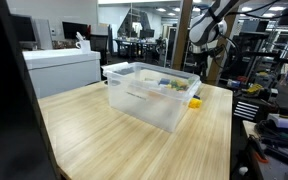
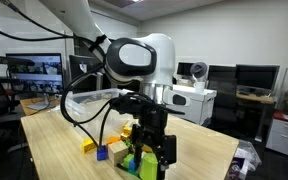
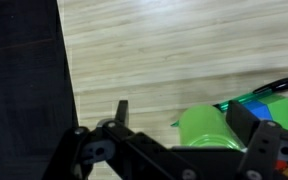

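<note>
The claw (image 3: 179, 112) hangs low over the pale wooden desk (image 1: 104, 135) with its jaws spread wide and nothing held between them. In the wrist view one finger stands over bare wood on the left, and the other sits at the right, over the edge of a green block (image 3: 202, 130). The block lies on the desk in the gap between the fingers, much closer to the right one; whether it touches that finger cannot be told. Just to its right a blue piece (image 3: 276, 106) and a dark, pen-like thing (image 3: 269, 88) crowd against it. In an exterior view the claw points straight down into a small cluster of toy pieces at the near end of the desk, with a yellow block (image 2: 88, 146) and a blue block (image 2: 102, 154) a little to the left. A clear plastic bin (image 1: 149, 95) stands farther along the desk, close behind the claw. The green block looks like a small, rigid toy piece: probably light, hard rather than soft, with a smooth and somewhat slippery surface, and not fragile. The best hold is likely across its rounded opposite sides, low and centred, so that it neither twists nor squirts out. The neighbours on the right leave little room for a finger on that side.
</note>
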`<state>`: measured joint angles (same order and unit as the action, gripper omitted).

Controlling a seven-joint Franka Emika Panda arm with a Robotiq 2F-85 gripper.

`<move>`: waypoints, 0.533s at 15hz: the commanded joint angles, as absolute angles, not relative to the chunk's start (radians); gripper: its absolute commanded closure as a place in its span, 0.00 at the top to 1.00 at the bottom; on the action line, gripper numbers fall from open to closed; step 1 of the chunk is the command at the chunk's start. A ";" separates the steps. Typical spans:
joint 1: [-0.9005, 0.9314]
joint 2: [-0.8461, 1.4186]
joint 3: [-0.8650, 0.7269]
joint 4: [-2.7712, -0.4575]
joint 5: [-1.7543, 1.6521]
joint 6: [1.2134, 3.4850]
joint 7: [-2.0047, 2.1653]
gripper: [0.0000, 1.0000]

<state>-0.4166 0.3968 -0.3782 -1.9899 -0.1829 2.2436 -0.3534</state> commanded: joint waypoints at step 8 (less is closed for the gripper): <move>-0.457 0.399 -0.214 -1.864 -0.043 2.045 -0.600 1.00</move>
